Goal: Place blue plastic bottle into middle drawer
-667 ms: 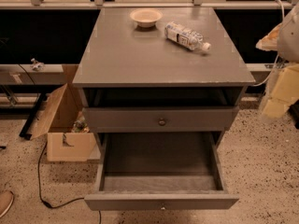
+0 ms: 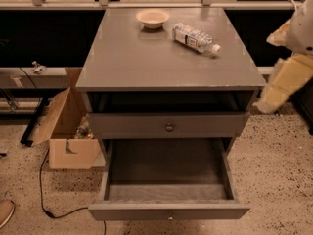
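The blue plastic bottle (image 2: 195, 38) lies on its side on the grey cabinet top (image 2: 146, 62), at the back right, with its white cap pointing to the front right. The middle drawer (image 2: 168, 212) is pulled out wide below, and its deep tray holds nothing. My arm comes in at the right edge. The gripper (image 2: 266, 99) hangs beside the cabinet's right front corner, higher than the bottle and well apart from it.
A shallow cream bowl (image 2: 152, 17) stands at the back of the cabinet top, left of the bottle. The grey drawer with a round brass knob (image 2: 169, 127) is closed above the open one. An open cardboard box (image 2: 66, 131) and a cable lie on the floor at the left.
My arm has shifted a little to the left, toward the cabinet's right side. The bottle, bowl and drawers have not moved.
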Motion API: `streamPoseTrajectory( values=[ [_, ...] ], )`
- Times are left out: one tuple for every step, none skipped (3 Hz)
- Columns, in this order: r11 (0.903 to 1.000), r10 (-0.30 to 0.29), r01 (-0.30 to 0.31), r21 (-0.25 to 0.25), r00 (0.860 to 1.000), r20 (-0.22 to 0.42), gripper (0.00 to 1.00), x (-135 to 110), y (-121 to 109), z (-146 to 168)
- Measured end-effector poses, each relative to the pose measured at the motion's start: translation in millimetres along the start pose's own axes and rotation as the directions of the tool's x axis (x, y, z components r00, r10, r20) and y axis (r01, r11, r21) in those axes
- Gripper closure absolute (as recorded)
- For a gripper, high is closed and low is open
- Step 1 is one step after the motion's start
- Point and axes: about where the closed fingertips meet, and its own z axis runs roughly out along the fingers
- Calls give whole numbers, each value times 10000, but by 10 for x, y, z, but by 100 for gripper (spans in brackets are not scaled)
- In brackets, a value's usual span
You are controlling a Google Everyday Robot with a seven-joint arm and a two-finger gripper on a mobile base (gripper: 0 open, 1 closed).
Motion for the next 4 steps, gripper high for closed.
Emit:
streamPoseTrajectory(
  values=[
    [9872, 1516, -1561, 339, 9824, 1089, 0, -85, -611, 236],
    [9876, 1488, -1531, 335, 9830, 1075, 0, -87, -600, 233],
    [9861, 1571, -1627, 350, 9793, 1279, 0, -116, -623, 252],
    [9793, 1878, -1989, 375, 9621, 1977, 0, -225, -845, 406]
  ],
)
